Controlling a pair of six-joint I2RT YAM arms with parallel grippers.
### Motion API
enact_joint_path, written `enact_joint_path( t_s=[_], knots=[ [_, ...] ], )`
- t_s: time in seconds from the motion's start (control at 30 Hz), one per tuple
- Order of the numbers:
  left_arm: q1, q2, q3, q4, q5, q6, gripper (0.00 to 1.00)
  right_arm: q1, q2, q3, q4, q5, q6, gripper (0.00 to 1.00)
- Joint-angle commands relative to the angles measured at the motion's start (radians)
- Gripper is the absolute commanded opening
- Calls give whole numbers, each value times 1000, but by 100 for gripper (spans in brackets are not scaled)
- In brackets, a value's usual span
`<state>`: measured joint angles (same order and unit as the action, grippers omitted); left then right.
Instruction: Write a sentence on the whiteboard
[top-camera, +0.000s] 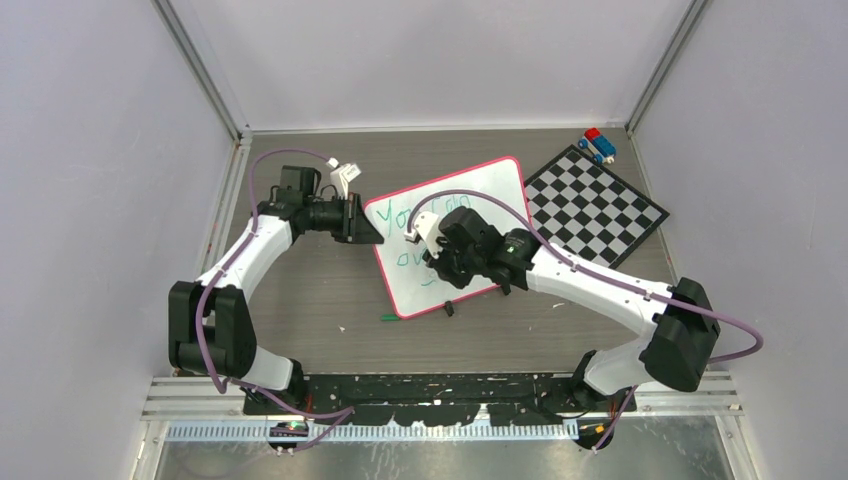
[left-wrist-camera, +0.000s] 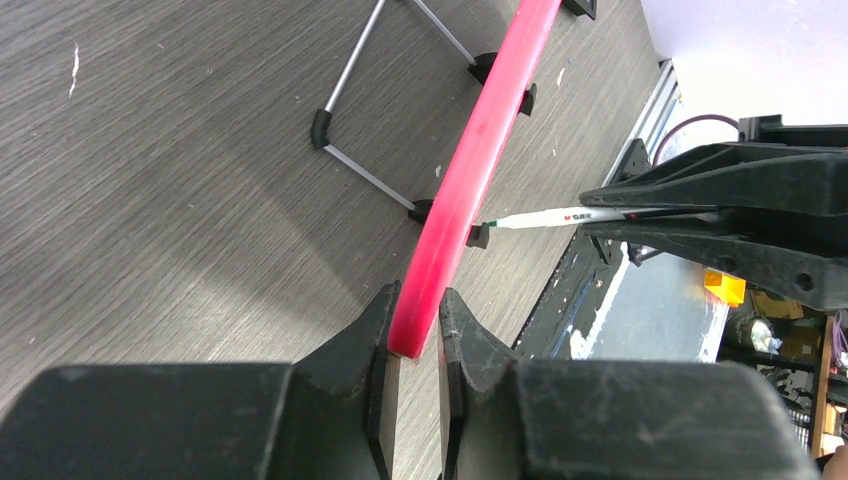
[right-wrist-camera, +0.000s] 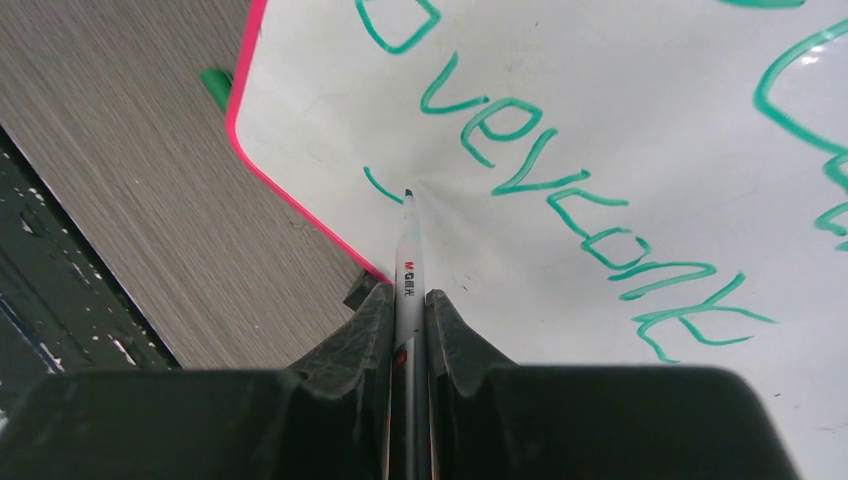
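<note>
Here the right gripper (right-wrist-camera: 408, 300) was clenched on a marker (right-wrist-camera: 409, 235), its tip at the whiteboard (right-wrist-camera: 620, 90), three o'clock of a short stroke under "overcome" in the sentence (right-wrist-camera: 545, 170). The left gripper (left-wrist-camera: 414, 312) pinched the board's nine-o'clock rim, mid-table. The third line looked barely begun, and the next move called for light, steady strokes.

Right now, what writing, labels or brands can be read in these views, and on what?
"overcome": green handwriting on the whiteboard.
"Yo…": its top line; the rest is hidden or too small.
"M&G": red, on the marker; the characters after it are unreadable.
Below it, a green stroke: no letter yet.
</note>
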<state>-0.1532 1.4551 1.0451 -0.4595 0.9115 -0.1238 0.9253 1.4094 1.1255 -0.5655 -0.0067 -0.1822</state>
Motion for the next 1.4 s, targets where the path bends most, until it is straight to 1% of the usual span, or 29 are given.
enact_joint_path(
  t_s=[0.0, 0.2, 0.23, 0.33, 0.73, 0.8, 0.93, 1.03, 1.23, 1.37],
  knots=[
    [-5, 8, 22, 9, -42, 5, 0, -2, -6, 63, 37, -29, 4, 0],
    [-4, 8, 24, 6, -42, 8, 0, -3, 33, 59, 70, 4, 0, 0],
    [-4, 9, 25, 6, -42, 9, 0, -2, 38, 57, 73, 36, -3, 0],
    [-4, 10, 23, 7, -43, 13, 0, -2, 49, 41, 77, 54, -8, 0],
    [-5, 21, 30, 5, -44, 18, 0, 0, 31, -65, 67, 21, 18, 0],
    [-5, 19, 29, 5, -45, 18, 0, 0, 31, -73, 66, -9, 15, 0],
    [-4, 17, 27, 1, -46, 21, 0, -1, 20, -57, 41, 10, -6, 0],
    [-4, 16, 24, 1, -47, 21, 0, -3, 4, -28, 16, 59, -20, 0],
    [-5, 14, 26, 0, -46, 19, 0, -13, -36, 25, -8, 59, -21, 0],
    [-5, 14, 26, 1, -45, 18, 0, -24, -29, 47, -5, 73, -17, 0]
  ],
)
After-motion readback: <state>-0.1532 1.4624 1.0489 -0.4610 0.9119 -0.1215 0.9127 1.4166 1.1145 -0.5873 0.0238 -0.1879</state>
